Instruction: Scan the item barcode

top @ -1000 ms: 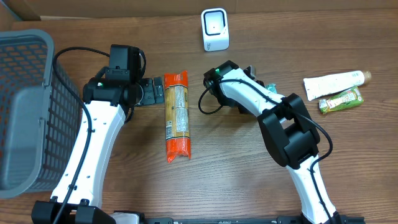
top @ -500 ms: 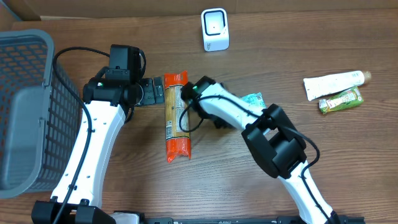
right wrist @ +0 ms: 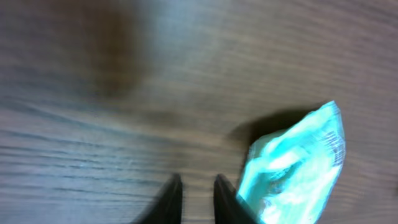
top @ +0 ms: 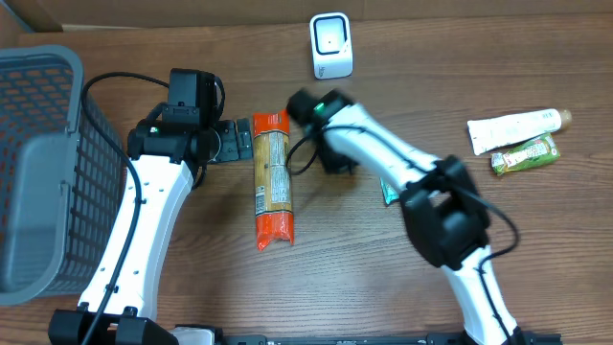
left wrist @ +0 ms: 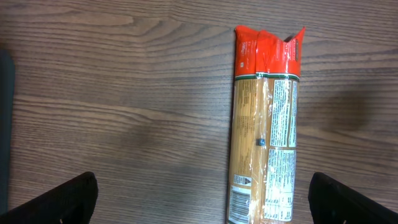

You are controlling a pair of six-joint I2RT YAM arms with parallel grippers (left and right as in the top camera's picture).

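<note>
A: What's changing w/ the right fingers (right wrist: 229, 202)?

B: They're closing to a narrow slit w/ nothing between them. The teal packet (right wrist: 292, 168) is lying just beside them on the counter (top: 335, 278), not gripped.

A: Vs a sec ago?

B: The arm was sitting over the packet. Now it's blurring mid-swing overhead, and the packet is lying nearer the robot's base, farther from the scanner (top: 331, 45). Probably a missed grab, so nothing's getting scanned yet.

A: Left side?

B: Left fingers (left wrist: 62, 202) are hanging wide open and empty, as before, by the pasta pack (left wrist: 264, 124), which is lying flat, unmoved.
</note>
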